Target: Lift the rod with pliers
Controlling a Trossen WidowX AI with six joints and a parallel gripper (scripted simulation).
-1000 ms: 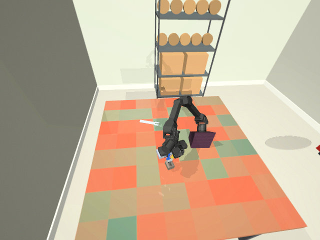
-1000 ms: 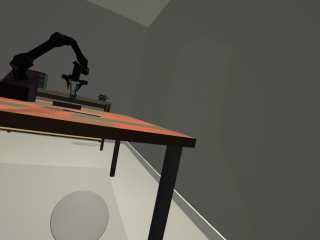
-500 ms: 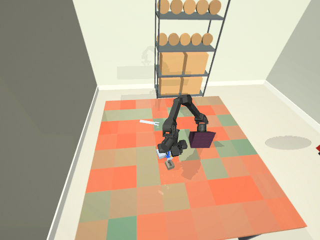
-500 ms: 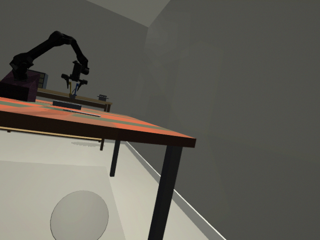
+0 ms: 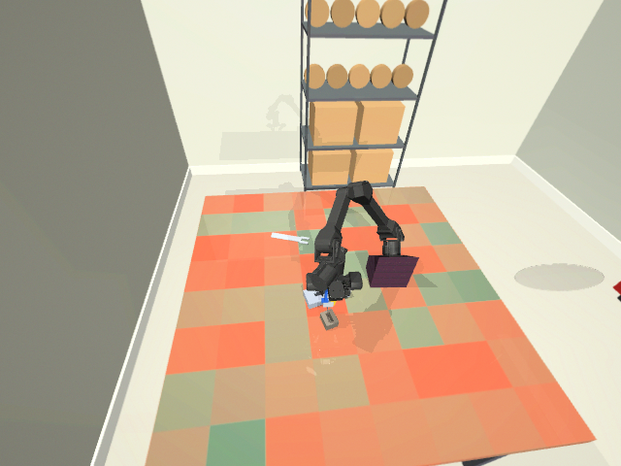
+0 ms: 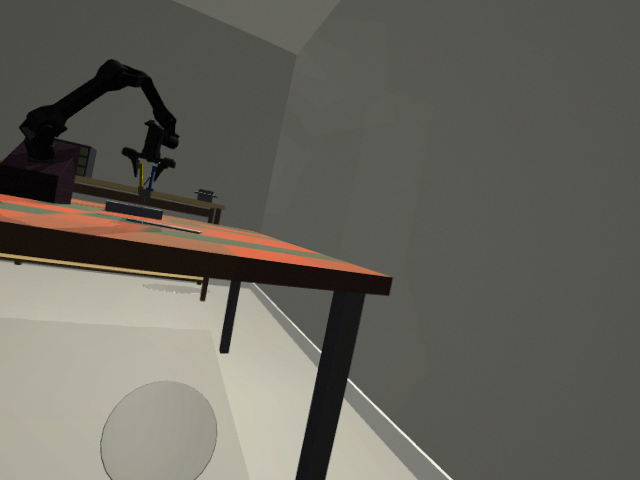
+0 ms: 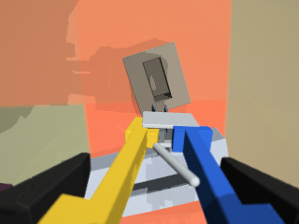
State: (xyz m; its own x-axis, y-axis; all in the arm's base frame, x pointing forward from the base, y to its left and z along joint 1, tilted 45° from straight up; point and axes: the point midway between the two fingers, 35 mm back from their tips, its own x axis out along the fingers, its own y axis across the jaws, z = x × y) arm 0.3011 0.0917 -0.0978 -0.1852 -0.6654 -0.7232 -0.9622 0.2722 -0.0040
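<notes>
The gripper (image 5: 331, 294) (image 6: 146, 176) (image 7: 156, 163) has its fingers clamped on the pliers (image 5: 325, 298) (image 6: 151, 178) (image 7: 170, 119) — in the wrist view, the channel block (image 5: 329, 326) (image 7: 179, 84) lies just above their jaws, slot slanting upper left to lower right.

- Open-ended wrench (image 5: 289, 238) (image 6: 170, 226), pale metal, lying flat on patchwork tabletop (image 5: 241, 346) (image 6: 289, 253) (image 7: 262, 47) of orange, green and tan.
- Shelf unit (image 5: 361, 94) by the wall: round tan discs (image 5: 367, 13) upright on two upper shelves, tan boxes (image 5: 333, 122) on two lower.
- Background bench (image 6: 173, 200), wooden top; small grey object (image 6: 205, 195) on it, type unclear.
- Red item (image 5: 617, 287), right edge, cut off.
</notes>
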